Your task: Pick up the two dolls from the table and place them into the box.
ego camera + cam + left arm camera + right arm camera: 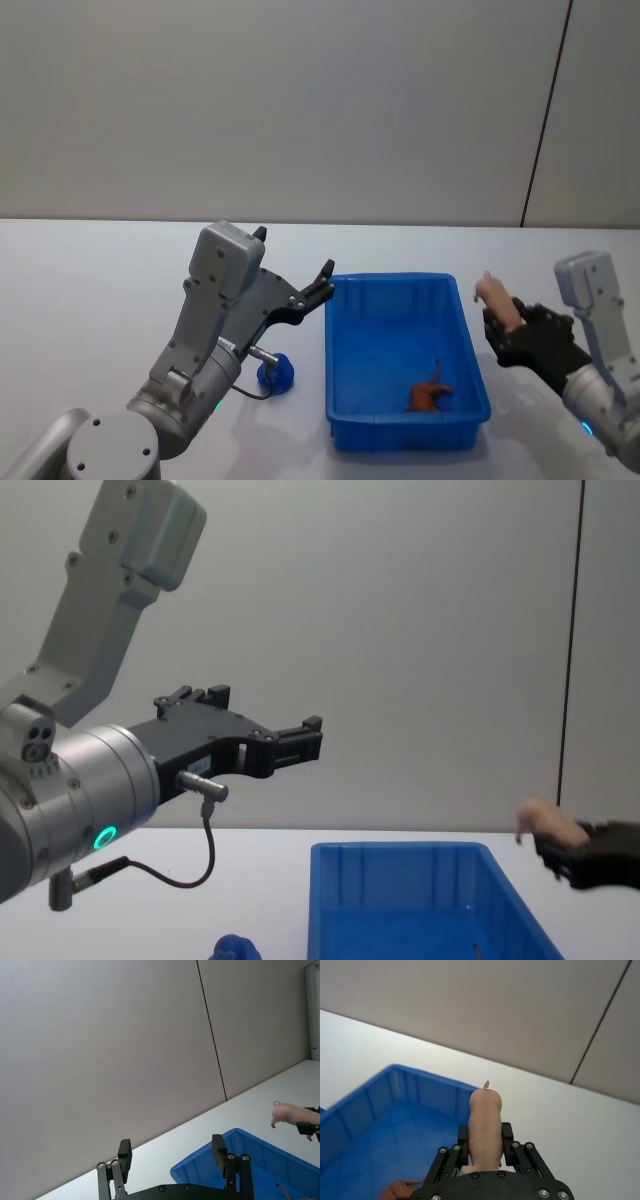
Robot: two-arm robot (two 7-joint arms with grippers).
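On the table (pixel 100 300) sits the box (pixel 400 436), the left gripper (pixel 295 252) hovering fingers apart over its 10 o'clock corner, the right gripper (pixel 507 322) at its 3 o'clock clamped on the pig (pixel 497 298), whose length points toward 11, and the blue doll (pixel 277 373) lying at 9.

No lettering, label, brand mark or number can be read anywhere. The box (pixel 331 350), the pig (pixel 492 296), the right tool (pixel 500 322) and the bench (pixel 90 290) all show plain, unmarked surfaces; the left tool has a small white label, too small to read.
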